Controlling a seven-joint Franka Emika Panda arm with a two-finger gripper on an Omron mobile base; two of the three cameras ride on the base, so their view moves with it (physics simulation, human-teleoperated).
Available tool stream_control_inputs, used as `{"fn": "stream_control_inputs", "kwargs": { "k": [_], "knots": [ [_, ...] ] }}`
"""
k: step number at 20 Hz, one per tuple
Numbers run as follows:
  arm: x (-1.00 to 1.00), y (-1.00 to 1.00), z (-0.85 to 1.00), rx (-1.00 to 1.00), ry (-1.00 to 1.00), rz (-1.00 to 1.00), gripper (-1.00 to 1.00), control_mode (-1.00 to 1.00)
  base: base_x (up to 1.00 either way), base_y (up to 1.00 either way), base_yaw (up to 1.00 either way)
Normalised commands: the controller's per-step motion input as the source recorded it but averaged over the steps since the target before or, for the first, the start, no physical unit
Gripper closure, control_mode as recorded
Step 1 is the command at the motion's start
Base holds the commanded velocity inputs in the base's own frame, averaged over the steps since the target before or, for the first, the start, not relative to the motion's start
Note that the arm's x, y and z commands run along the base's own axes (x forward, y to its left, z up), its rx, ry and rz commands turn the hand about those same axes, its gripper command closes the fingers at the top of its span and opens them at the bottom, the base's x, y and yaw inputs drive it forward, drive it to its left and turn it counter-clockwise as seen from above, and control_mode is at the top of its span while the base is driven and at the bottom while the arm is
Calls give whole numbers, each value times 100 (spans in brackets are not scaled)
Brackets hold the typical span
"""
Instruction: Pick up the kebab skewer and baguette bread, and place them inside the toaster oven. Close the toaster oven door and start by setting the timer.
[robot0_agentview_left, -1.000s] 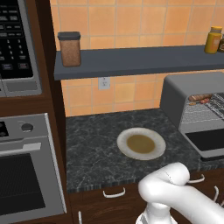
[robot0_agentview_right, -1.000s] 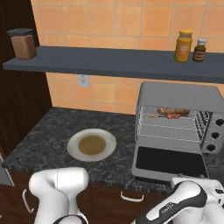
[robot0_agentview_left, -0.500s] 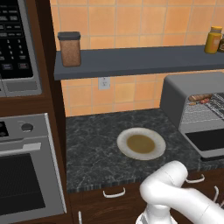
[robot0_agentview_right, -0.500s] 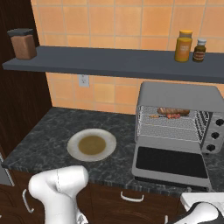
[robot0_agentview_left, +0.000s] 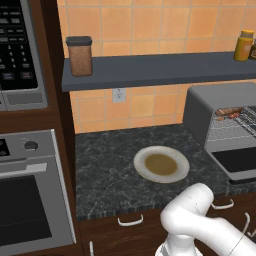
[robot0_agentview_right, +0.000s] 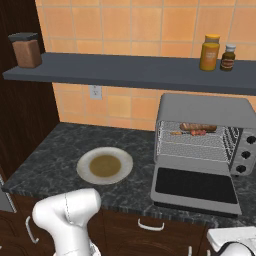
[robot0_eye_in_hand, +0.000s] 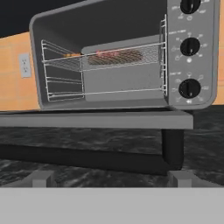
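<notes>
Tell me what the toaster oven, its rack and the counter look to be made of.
Toaster oven: matte grey metal by its smooth, even shell. Rack: thin bright metal wire in a grid. Counter: polished dark stone, likely granite, judging by the grey speckling.

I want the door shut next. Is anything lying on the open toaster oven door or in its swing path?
Nothing visible does. The toaster oven door hangs open and bare, and the kebab skewer and baguette bread sit back on the rack inside the toaster oven, clear of the opening.
</notes>
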Motion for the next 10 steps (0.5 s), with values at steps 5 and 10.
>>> {"fn": "stream_control_inputs", "kwargs": {
  "k": [5,10],
  "knots": [
    [23,19,-1,0,0,-4,-100,-100,0,0,0],
    [0,0,-15,0,0,-10,-100,-100,0,0,0]
  ]
}}
